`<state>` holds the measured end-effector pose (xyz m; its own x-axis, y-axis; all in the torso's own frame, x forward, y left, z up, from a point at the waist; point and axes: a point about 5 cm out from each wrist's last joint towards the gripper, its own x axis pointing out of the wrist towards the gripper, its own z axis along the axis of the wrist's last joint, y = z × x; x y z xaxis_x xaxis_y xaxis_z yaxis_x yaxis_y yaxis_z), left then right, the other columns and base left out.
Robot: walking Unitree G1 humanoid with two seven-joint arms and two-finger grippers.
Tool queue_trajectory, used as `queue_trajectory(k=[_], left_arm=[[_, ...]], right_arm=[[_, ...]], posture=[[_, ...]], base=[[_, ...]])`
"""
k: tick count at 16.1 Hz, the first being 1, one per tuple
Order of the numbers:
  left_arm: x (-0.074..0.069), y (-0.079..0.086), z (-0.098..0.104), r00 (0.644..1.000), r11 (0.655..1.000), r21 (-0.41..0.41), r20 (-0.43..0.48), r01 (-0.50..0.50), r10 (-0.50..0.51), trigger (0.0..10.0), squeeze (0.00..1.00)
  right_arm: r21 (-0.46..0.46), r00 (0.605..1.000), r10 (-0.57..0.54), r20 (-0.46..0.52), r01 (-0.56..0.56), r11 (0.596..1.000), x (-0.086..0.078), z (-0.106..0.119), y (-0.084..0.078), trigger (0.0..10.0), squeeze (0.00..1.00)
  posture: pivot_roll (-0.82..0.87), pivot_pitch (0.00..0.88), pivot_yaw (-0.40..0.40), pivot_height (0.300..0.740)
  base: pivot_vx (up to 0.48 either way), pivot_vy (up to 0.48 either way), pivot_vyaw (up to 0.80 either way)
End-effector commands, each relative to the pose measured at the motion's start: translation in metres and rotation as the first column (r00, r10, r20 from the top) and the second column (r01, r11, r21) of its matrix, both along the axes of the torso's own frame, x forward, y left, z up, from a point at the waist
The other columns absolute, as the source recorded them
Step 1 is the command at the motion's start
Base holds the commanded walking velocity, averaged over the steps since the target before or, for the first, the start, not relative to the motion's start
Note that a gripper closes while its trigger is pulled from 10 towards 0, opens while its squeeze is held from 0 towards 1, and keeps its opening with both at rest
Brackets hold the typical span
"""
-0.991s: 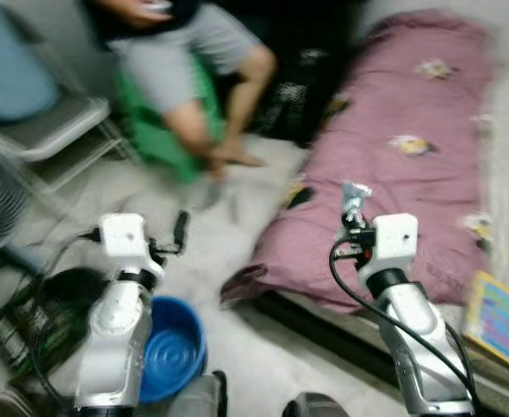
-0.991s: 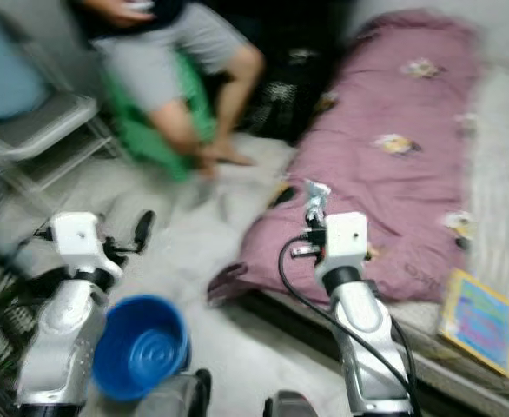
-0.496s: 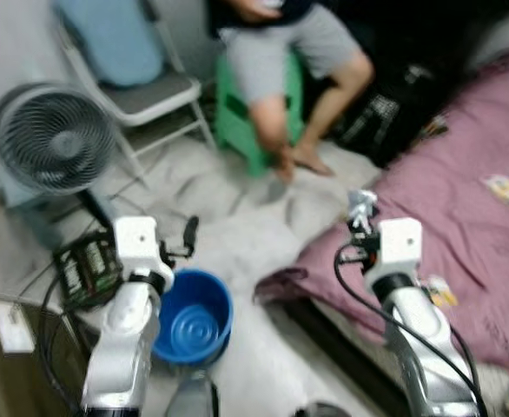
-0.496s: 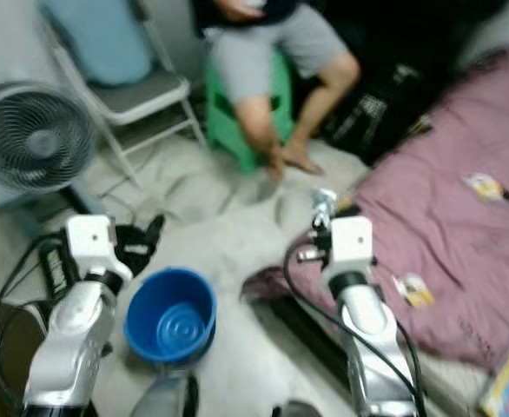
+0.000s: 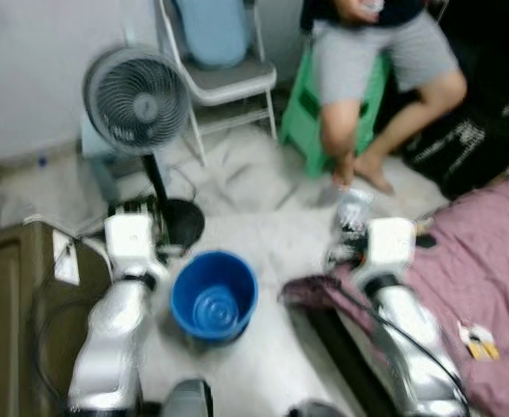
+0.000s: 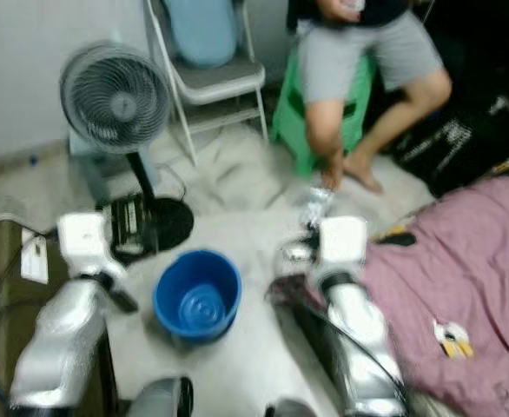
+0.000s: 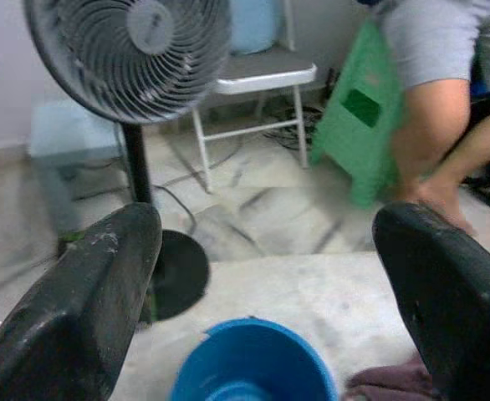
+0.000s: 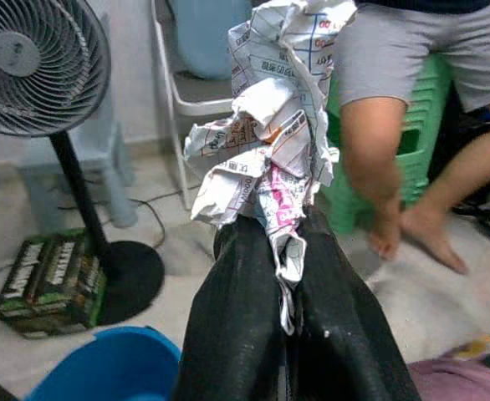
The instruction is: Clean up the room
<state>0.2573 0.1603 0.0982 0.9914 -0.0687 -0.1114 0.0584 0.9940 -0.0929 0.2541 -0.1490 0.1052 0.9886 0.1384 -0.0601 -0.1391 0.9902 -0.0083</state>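
Right gripper [image 8: 280, 276] clamped on crumpled paper [image 8: 266, 142], blue bucket [image 5: 213, 295] below and left of it. Left gripper [image 7: 262, 276] spread wide, empty, above bucket. Paper picked up; drop into bucket judged remaining.

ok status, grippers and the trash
Right gripper shut on crumpled printed paper wad. Left gripper open, empty. Round blue plastic bucket on floor between arms. Seated person beyond.
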Motion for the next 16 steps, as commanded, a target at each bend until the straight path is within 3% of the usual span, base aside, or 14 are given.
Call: queue_trajectory(k=[1, 9, 11, 16], left_arm=[[-0.0007, -0.0062, 0.0017, 1.000, 1.000, -0.013, 0.003, 0.022, -0.022, 10.0, 0.00], [-0.0011, -0.0079, 0.0027, 1.000, 0.999, -0.019, 0.008, 0.028, -0.028, 10.0, 0.00], [-0.0010, -0.0079, 0.0038, 1.000, 0.999, -0.044, 0.018, 0.023, -0.022, 10.0, 0.00], [-0.0002, -0.0082, 0.0048, 0.999, 1.000, -0.008, 0.036, 0.023, -0.023, 10.0, 0.00]], right_arm=[[-0.014, 0.999, -0.034, -0.015, 0.034, 0.999, -0.0022, -0.0032, -0.0096, 10.0, 0.00], [-0.022, 1.000, -0.026, -0.014, 0.026, 0.999, 0.0001, -0.0033, -0.0093, 10.0, 0.00], [-0.021, 1.000, -0.027, -0.014, 0.026, 0.999, 0.0002, -0.0034, -0.0092, 10.0, 0.00], [-0.030, 1.000, -0.011, 0.004, 0.011, 0.999, 0.0001, -0.0009, -0.0072, 10.0, 0.00]], posture=[[-0.05, 0.102, -0.012, 0.740], [-0.04, 0.099, -0.018, 0.740], [-0.04, 0.099, -0.018, 0.740], [-0.05, 0.106, -0.018, 0.740]], base=[[0.000, -0.251, 0.00], [0.000, -0.310, 0.00], [0.000, 0.000, 0.00], [0.000, 0.000, 0.16]])
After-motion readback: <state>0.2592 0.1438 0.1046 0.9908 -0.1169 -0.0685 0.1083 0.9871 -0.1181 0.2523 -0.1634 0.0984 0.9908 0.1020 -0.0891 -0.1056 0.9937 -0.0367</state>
